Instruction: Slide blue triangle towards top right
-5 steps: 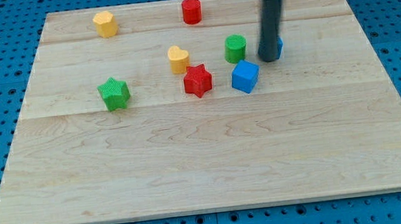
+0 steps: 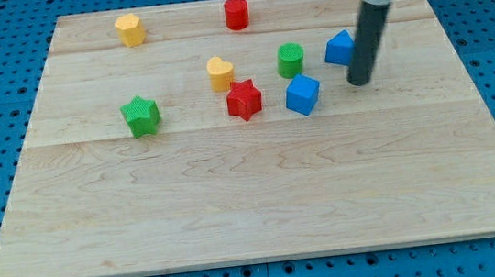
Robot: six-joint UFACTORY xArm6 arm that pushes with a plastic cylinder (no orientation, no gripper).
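Observation:
The blue triangle lies on the wooden board in the upper right part of the view. My tip rests on the board just below and to the right of the blue triangle, close to it, with a small gap showing. The dark rod rises from the tip to the view's top. A blue cube lies to the left of the tip.
A green cylinder stands left of the blue triangle. A red star and a yellow heart lie mid-board. A green star is at the left. A yellow block and a red cylinder sit near the top edge.
My tip moved right and slightly down, from in front of the blue triangle to its lower right. The blue triangle is now uncovered.

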